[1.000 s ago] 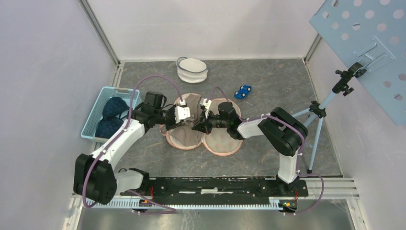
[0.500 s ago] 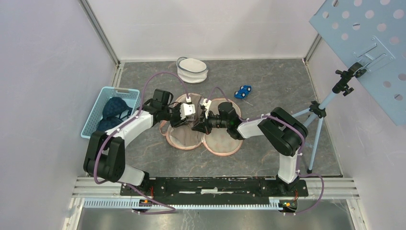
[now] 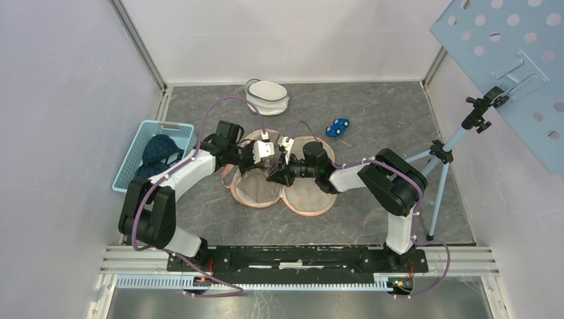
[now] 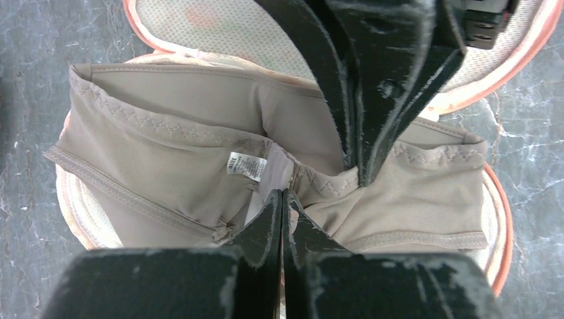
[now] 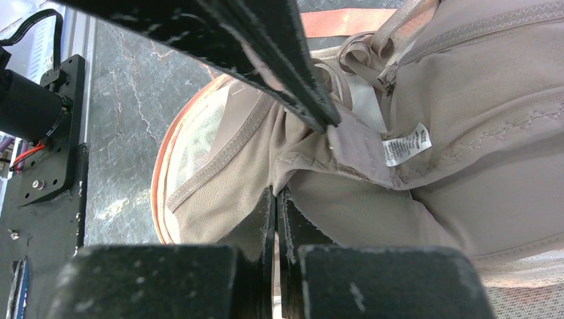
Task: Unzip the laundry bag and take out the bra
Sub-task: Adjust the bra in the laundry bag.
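I am looking down at the laundry bag (image 3: 310, 197), which is lying unzipped and spread flat on the grey tabletop (image 3: 372, 119), its two round mesh halves with orange rims side by side. The beige bra (image 4: 166, 133) is sitting on the left half, partly bunched up, with its white label (image 4: 243, 166) showing near the middle. I am seeing the left fingers (image 4: 269, 226) clenched together and pinching the fabric just beside that label. The right fingers (image 5: 263, 226) are reaching in from the opposite side, likewise pressed together and gripping a fold of the bra's fabric. From above, the two sets of fingers are meeting almost tip to tip over the bag, close to where its two halves are joining. A blue basket (image 3: 132, 154) is standing at the left of the tabletop with dark clothes (image 3: 157, 150) in it. A small white mesh hamper (image 3: 267, 97) is resting toward the back wall, and a blue toy car (image 3: 338, 126) is sitting just to the right of the bag. A tripod (image 3: 444, 154) is standing at the right.
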